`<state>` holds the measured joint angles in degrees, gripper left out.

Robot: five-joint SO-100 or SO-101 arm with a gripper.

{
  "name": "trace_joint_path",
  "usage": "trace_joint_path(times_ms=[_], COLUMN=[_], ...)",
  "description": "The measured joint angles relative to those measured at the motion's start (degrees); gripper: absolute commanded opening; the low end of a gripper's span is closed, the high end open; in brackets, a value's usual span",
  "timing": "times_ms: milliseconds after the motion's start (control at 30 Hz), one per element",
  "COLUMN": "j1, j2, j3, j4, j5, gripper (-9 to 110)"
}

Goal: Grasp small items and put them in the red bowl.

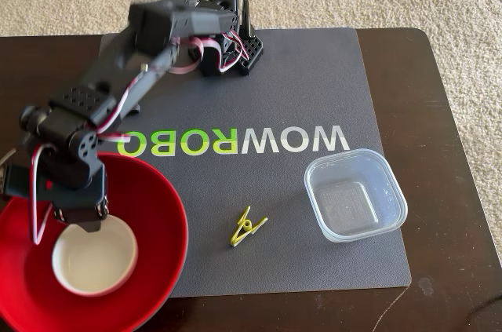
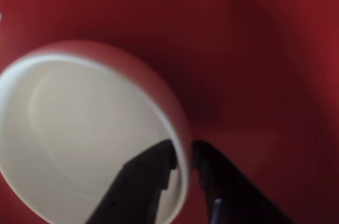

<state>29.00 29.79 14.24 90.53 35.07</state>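
The small white bowl (image 1: 94, 257) sits inside the big red bowl (image 1: 169, 214) at the lower left of the fixed view. My gripper (image 1: 86, 220) hangs over the white bowl's far rim. In the wrist view the gripper (image 2: 184, 155) straddles the rim of the white bowl (image 2: 79, 134), one black finger (image 2: 143, 181) inside and one outside, with the red bowl's wall (image 2: 254, 49) behind. The clear square tub (image 1: 354, 195) and the yellow-green clothespin (image 1: 247, 228) lie on the mat. The black ribbed bar is mostly hidden behind the arm.
A grey mat (image 1: 314, 81) with WOWROBO lettering covers a dark wooden table (image 1: 439, 112). The arm's base (image 1: 227, 41) stands at the mat's far edge. Beige carpet lies beyond the table.
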Motion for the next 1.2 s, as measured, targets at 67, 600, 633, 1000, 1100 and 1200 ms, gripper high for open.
trace_joint_path(times_ms=[67,600,633,1000,1100,1200], j1=[-0.2,-3.9,-5.4,-39.0,-43.4,-45.4], j2=[-4.0,28.0,31.5,46.7,41.2,35.8], j3=[-7.1,6.3,9.7,37.8,39.4,39.9], j4=[2.4,7.1,7.1,7.1,7.2,7.2], j5=[1.4,10.4,11.3,30.9,33.9,35.4], gripper=[0,41,39,32,32,32])
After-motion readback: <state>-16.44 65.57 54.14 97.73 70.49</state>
